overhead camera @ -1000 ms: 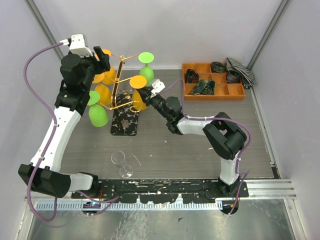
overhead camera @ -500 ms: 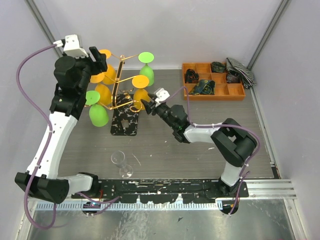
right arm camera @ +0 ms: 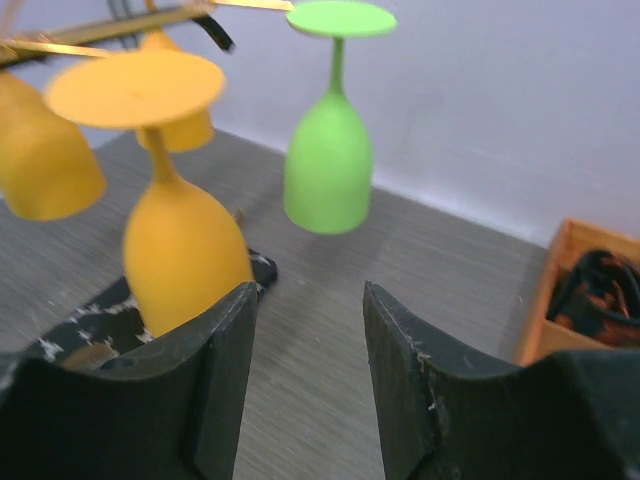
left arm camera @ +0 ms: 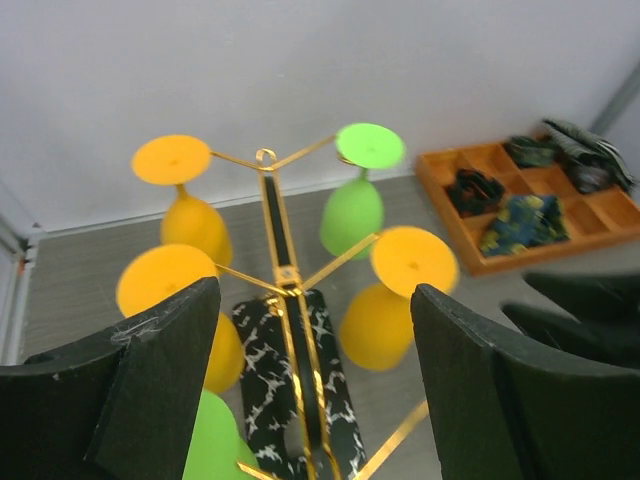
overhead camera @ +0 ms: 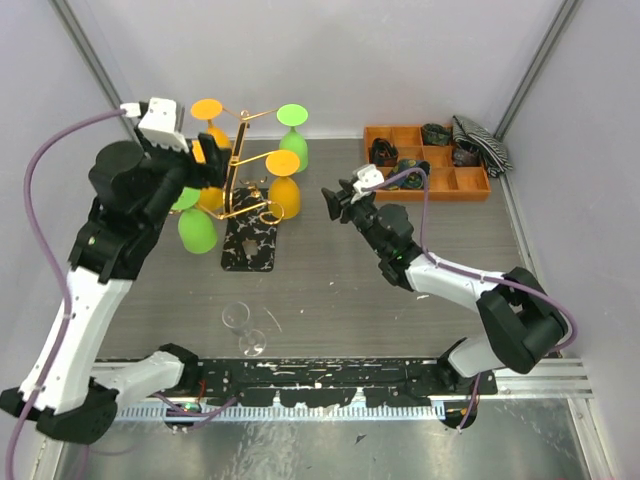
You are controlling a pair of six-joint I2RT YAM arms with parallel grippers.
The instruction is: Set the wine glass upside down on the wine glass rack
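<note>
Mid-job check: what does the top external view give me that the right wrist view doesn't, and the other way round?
Only top external: the clear wine glass on the near side of the table, with neither claw on it. Only right wrist: a close look at the right claw, open and empty. Both: the wine glass rack, its hanging orange glass and green glass, and the orange tray.

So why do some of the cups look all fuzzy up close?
Left wrist view: the left fingers look fairly crisp; the camera is moving, so the orange glasses behind look soft. Right wrist view: soft behind the fairly crisp right fingers, fuzziest on the rack and the glasses at the left. Top external view: sharp, evenly lit, only faint shadows.
</note>
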